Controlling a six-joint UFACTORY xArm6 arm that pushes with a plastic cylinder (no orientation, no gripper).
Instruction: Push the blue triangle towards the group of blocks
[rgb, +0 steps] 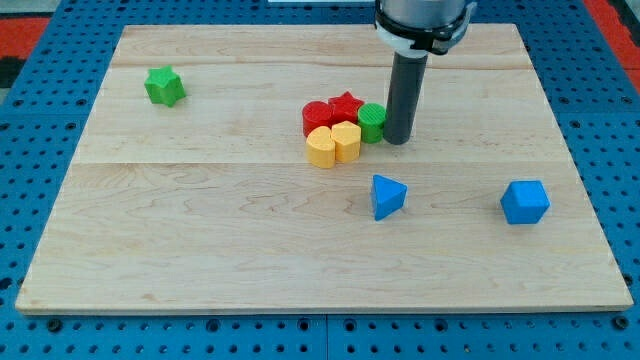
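Note:
The blue triangle (387, 196) lies on the wooden board (200, 230), below and a little right of the group of blocks. The group sits near the board's middle: a red cylinder (317, 116), a red star (346, 106), a green cylinder (372, 121), a yellow block (321, 146) and a yellow heart-like block (347, 140), all touching. My tip (398, 140) stands just right of the green cylinder, at the group's right edge, above the blue triangle and apart from it.
A green star (164, 86) lies alone at the upper left. A blue cube-like block (525, 202) lies at the right, level with the blue triangle. The board is framed by a blue perforated table.

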